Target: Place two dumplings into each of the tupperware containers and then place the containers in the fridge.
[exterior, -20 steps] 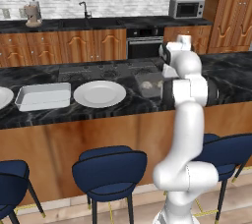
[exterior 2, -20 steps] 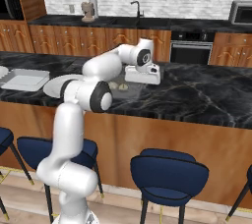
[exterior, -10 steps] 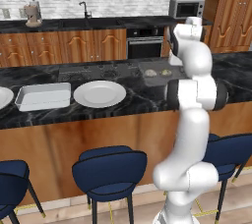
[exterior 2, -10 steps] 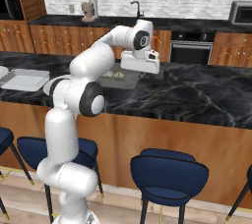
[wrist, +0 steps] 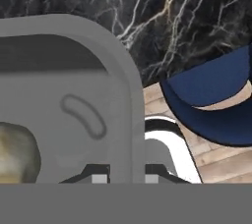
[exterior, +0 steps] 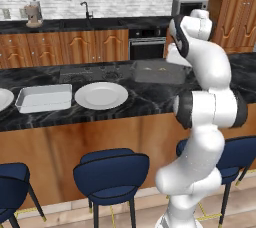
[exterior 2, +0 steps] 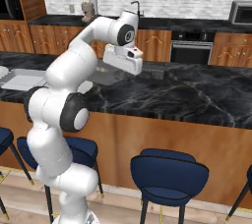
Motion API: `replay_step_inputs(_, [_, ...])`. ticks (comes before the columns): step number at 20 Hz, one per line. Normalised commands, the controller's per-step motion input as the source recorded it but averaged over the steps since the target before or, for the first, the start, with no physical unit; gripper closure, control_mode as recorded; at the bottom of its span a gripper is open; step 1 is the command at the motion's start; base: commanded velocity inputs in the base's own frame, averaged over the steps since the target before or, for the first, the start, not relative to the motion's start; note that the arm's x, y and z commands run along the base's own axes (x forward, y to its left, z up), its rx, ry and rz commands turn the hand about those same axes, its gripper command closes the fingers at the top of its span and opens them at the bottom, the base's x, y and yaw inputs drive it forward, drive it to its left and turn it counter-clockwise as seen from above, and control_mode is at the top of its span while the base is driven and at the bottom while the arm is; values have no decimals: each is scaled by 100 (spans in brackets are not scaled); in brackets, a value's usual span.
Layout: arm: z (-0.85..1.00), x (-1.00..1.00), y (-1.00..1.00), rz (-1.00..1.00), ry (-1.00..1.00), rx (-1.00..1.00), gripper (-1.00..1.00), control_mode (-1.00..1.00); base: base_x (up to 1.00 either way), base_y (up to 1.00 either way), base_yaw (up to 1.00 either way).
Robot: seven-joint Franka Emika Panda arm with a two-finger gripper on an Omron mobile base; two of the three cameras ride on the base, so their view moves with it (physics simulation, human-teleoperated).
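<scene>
Lifted higher – smoky grey translucent container (exterior: 159, 71), gripper (wrist: 125, 178) clamped on rounded rim – beige dumpling (wrist: 17, 152) inside.

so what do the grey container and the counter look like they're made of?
Grey container: looks like smoky, semi-matte plastic, judging by its rounded moulded rim and soft sheen; a dumpling sits inside. Counter: looks like polished black marble, given the white veining, though it is rendered.

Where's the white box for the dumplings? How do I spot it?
Look at the long black marble counter above the blue stools. Toward its left end, the whitish container lies between two round white plates. It is the only pale thing with corners and raised walls; the plates are flat and round.
</scene>
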Motion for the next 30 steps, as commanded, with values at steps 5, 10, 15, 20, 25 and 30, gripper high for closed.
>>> replay_step_inputs(5, [36,-98,50,-47,-1,-3,100,-100,0,0,0])
replay_step_inputs(10, [3,-97,4,-55,0,-6,100,-100,0,0,0])
replay_step_inputs(15, [7,-75,9,-53,0,-4,100,-100,0,0,0])
replay_step_inputs(20, [23,-46,65,-34,0,-4,100,-100,0,0,0])
replay_step_inputs(25, [23,-47,35,-19,0,1,100,-100,0,0,0])
replay_step_inputs(30, [0,-42,-3,-3,-4,0,100,-100,0,0,0])
